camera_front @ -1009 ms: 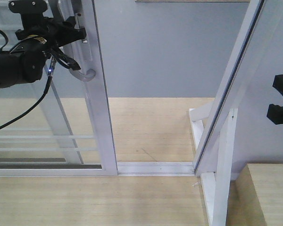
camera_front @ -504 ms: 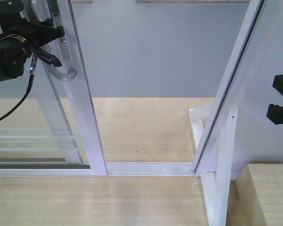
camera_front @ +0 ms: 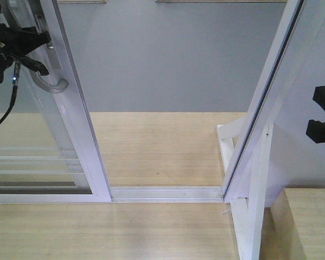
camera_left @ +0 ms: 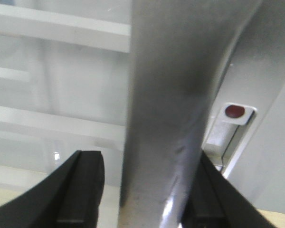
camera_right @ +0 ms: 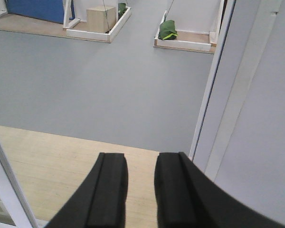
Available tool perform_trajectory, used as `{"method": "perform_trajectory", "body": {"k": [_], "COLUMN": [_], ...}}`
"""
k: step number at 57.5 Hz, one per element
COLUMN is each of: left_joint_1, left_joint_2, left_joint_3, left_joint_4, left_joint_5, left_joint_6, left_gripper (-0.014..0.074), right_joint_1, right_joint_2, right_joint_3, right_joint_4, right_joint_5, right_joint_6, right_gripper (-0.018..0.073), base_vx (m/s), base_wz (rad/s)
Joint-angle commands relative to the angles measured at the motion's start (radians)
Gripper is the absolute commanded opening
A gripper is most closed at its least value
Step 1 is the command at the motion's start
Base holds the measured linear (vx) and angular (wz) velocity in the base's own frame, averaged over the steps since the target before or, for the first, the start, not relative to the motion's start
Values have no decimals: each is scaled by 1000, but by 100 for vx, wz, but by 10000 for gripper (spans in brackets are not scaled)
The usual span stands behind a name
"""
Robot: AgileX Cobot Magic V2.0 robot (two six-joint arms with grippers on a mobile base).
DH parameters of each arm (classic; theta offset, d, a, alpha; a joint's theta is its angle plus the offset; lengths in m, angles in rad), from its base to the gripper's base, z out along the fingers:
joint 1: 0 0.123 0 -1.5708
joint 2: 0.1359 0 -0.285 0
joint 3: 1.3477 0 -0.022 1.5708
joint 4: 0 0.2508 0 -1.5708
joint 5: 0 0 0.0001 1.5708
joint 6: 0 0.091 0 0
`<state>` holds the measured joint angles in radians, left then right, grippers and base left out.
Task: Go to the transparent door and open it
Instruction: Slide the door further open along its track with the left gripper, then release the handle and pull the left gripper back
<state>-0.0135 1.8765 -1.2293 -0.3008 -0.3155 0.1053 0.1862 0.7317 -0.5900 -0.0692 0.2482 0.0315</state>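
Observation:
The transparent door (camera_front: 70,108) stands at the left, a glass panel in a white frame with thin horizontal bars. Its curved hook-ended pull handle (camera_front: 51,85) is on the stile. My left gripper (camera_front: 35,50) reaches in from the left edge with its jaws straddling the handle. In the left wrist view the grey handle (camera_left: 171,95) fills the space between the fingers. The right finger (camera_left: 206,199) touches it and a narrow gap shows at the left finger (camera_left: 83,190). My right gripper (camera_right: 141,164) is slightly open and empty, and it shows at the right edge of the front view (camera_front: 322,116).
A tilted white door frame (camera_front: 260,108) stands at the right, with the floor track (camera_front: 168,192) running to it. A wooden block (camera_front: 309,222) is at the bottom right. Grey floor lies beyond the opening, with a wooden box (camera_right: 100,19) and a green object (camera_right: 168,29) in far trays.
The door has slid left along its track with the handle and my left gripper. The opening between the stile and the right frame is wider. The right gripper has not moved.

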Motion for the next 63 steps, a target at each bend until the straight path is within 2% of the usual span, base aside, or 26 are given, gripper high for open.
{"method": "perform_trajectory", "body": {"k": [1,15,35,42,50,56,63], "left_joint_1": [15,22,22,22,22,22,22], "left_joint_2": [-80,-170,-456,-583,-718,-771,-795], "left_joint_3": [-26,45,314,384,422,422,422], "left_joint_4": [-6,-6,-6,-6,-6,-6,-6], "left_joint_5": [-61,-22,-6,86,272,388,454], "left_joint_6": [3,39,18,18,18,18,18], "left_gripper": [434,434,434,434,433,433,433], "right_joint_1": [-5,-5,-5,-5,-5,-5,-5], "right_joint_2": [-5,-5,-5,-5,-5,-5,-5], "right_joint_3": [-28,-28,-28,-28,-28,-28,-28], "right_joint_4": [0,0,0,0,0,0,0], "right_joint_5": [-74,-74,-74,-74,-74,-74,-74], "right_joint_6": [-6,-6,-6,-6,-6,-6,-6], "right_gripper": [260,260,260,260,260,260,260], "base_vx": [0,0,0,0,0,0,0], "base_wz": [0,0,0,0,0,0,0]}}
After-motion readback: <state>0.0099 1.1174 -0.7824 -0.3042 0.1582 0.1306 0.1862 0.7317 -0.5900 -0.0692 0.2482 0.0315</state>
